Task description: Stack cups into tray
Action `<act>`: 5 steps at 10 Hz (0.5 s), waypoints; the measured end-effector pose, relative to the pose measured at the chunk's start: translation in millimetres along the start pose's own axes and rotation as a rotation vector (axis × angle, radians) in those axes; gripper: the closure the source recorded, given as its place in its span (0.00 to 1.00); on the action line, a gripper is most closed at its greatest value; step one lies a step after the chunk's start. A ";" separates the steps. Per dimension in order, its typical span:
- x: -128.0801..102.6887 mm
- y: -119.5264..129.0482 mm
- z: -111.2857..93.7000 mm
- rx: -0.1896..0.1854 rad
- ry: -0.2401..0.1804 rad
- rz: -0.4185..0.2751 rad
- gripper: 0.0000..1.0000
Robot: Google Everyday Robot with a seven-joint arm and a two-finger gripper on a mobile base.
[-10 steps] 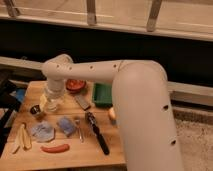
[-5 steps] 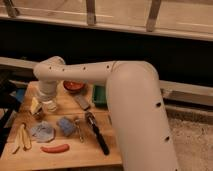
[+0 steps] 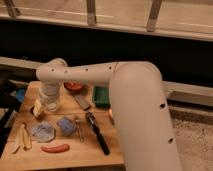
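the pincer (image 3: 51, 104) has kept its height, well above the left of the surface (image 3: 75, 155), well apart from the tray (image 3: 101, 96). whether it grasps a cup cannot be told. no cup shows in the tray, so stacking seems unstarted.

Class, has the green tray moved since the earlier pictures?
No. The green tray still lies just right of the red bowl; the gripper hangs over the table's left side.

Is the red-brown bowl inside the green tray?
No, the bowl sits left of the green tray; the tool hovers further left.
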 end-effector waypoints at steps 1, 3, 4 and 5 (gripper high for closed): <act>-2.2 5.9 1.6 -0.004 0.000 -0.022 0.29; -19.1 25.7 10.7 -0.013 0.002 -0.075 0.29; -29.8 35.9 16.5 -0.018 0.003 -0.099 0.29; -45.9 51.8 23.8 -0.027 0.003 -0.134 0.29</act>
